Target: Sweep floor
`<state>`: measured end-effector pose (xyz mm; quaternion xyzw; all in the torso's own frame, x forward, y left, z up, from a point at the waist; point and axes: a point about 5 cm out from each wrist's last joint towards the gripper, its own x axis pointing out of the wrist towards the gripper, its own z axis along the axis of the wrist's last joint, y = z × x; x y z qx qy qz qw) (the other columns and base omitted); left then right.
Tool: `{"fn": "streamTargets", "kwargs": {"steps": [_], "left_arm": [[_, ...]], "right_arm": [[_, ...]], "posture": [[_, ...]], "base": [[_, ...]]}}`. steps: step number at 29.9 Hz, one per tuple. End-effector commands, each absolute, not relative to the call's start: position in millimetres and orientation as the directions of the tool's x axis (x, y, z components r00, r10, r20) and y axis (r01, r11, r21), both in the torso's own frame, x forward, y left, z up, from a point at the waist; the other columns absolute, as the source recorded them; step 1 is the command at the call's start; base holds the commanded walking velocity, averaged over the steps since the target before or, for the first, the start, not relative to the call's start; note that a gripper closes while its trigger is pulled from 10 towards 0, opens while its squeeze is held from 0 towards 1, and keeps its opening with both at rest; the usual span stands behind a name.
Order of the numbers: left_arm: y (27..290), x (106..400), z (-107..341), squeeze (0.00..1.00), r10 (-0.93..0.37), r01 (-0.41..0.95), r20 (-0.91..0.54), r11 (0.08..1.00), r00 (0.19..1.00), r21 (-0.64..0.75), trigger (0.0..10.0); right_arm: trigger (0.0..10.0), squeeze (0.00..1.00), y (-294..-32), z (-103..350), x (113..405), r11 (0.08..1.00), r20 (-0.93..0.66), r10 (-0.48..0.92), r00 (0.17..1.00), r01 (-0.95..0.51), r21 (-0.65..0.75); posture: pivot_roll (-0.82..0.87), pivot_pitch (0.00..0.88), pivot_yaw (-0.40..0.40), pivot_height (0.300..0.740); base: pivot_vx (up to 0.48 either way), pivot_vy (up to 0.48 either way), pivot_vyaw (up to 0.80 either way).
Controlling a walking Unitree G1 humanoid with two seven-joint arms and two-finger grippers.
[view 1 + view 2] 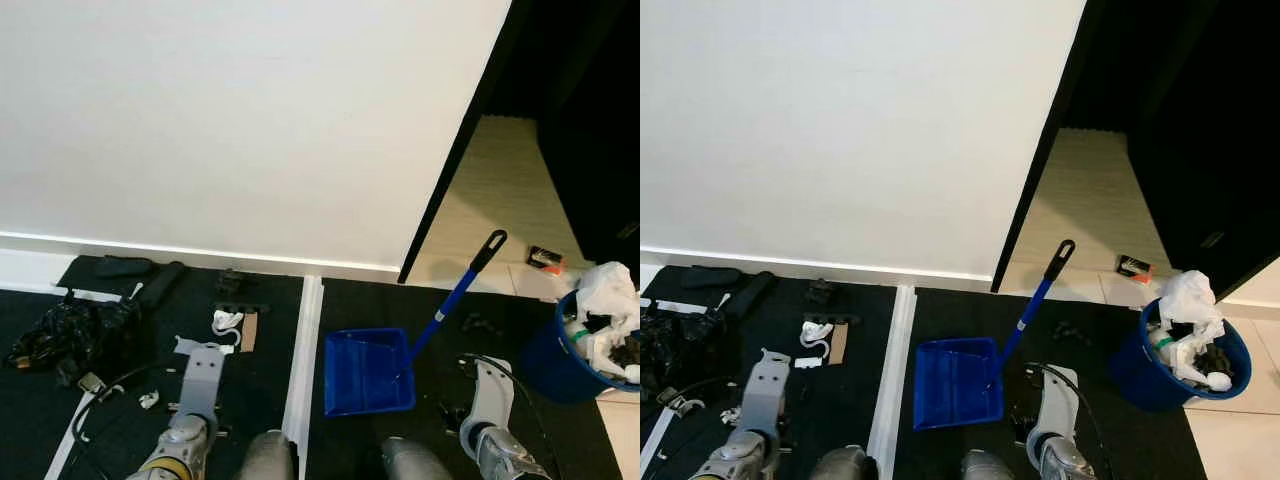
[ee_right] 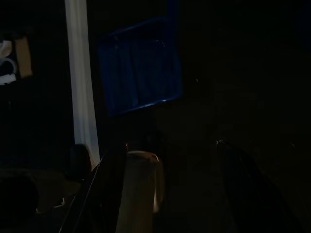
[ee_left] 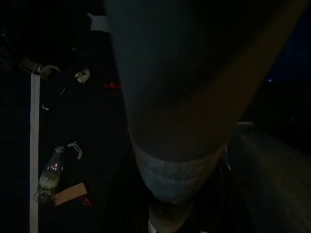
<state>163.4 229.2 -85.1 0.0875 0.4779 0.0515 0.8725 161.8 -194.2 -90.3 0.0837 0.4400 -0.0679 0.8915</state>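
On the black floor mat, a blue plastic dustpan with a long blue handle lies beside a white floor strip, left of a trash-filled blue bucket, while both tools hang idle, their openings impossible to tell.

The black floor mat carries a blue dustpan, a blue bin of rubbish, a black bag, scattered scraps and a white strip across it.
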Motion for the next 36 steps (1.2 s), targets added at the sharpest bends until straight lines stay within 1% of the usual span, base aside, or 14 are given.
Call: {"fn": "streamTargets", "kwargs": {"steps": [1, 2, 3, 7, 9, 13, 17, 22, 31, 36], "left_arm": [[226, 176, -80, 0.0, 0.155, 0.008, -0.802, 0.981, 0.577, 0.195, 10.0], [229, 178, -79, 0.0, 0.156, -0.001, -0.801, 0.982, 0.579, 0.19, 10.0], [231, 179, -78, 0.0, 0.154, -0.008, -0.802, 0.983, 0.577, 0.183, 10.0], [233, 181, -76, 0.0, 0.155, -0.007, -0.798, 0.983, 0.582, 0.186, 10.0], [234, 183, -75, 0.0, 0.173, 0.012, -0.784, 0.975, 0.596, 0.224, 10.0], [234, 183, -74, 0.0, 0.175, 0.012, -0.781, 0.973, 0.6, 0.228, 10.0], [231, 181, -76, 0.0, 0.169, 0.005, -0.784, 0.977, 0.598, 0.215, 10.0], [228, 180, -77, 0.0, 0.176, 0.016, -0.786, 0.973, 0.592, 0.23, 10.0], [225, 182, -78, 0.0, 0.177, -0.006, -0.789, 0.977, 0.588, 0.214, 10.0], [221, 182, -79, 0.0, 0.176, -0.007, -0.79, 0.977, 0.588, 0.213, 10.0]], "right_arm": [[10.0, 0.0, -201, -94, 152, 0.972, -0.812, -0.067, 0.58, 0.22, 0.077], [10.0, 0.0, -207, -94, 149, 0.973, -0.812, -0.077, 0.579, 0.222, 0.067], [10.0, 0.0, -213, -93, 147, 0.975, -0.811, -0.09, 0.578, 0.218, 0.047], [10.0, 0.0, -222, -92, 143, 0.976, -0.808, -0.11, 0.579, 0.218, 0.024], [10.0, 0.0, -235, -91, 139, 0.975, -0.804, -0.127, 0.581, 0.224, 0.008], [10.0, 0.0, -241, -91, 135, 0.97, -0.811, -0.133, 0.569, 0.243, 0.012], [10.0, 0.0, -239, -92, 132, 0.966, -0.823, -0.105, 0.559, 0.254, 0.049], [10.0, 0.0, -231, -95, 131, 0.978, -0.84, -0.105, 0.533, 0.209, 0.011], [10.0, 0.0, -223, -98, 130, 0.972, -0.856, -0.084, 0.511, 0.229, 0.042], [10.0, 0.0, -222, -99, 128, 0.977, -0.858, -0.069, 0.509, 0.209, 0.045]], "posture": [[0.09, 0.0, -0.035, 0.74], [0.09, 0.0, -0.018, 0.74], [0.09, 0.0, -0.018, 0.74], [0.08, 0.0, -0.017, 0.74], [0.08, 0.0, -0.022, 0.74], [0.08, 0.0, -0.023, 0.74], [0.08, 0.0, -0.022, 0.74], [0.08, 0.0, -0.024, 0.74], [0.07, 0.0, -0.029, 0.74], [0.07, 0.0, -0.03, 0.74]], "base": [[0.0, 0.0, 0.0], [0.0, 0.0, 0.0], [0.0, 0.0, 0.0], [0.0, 0.0, 0.0], [0.0, 0.0, 0.0], [0.0, 0.0, 0.0], [0.0, 0.0, 0.0], [0.0, 0.0, 0.0], [0.0, 0.0, 0.0], [0.0, 0.0, 0.0]]}}
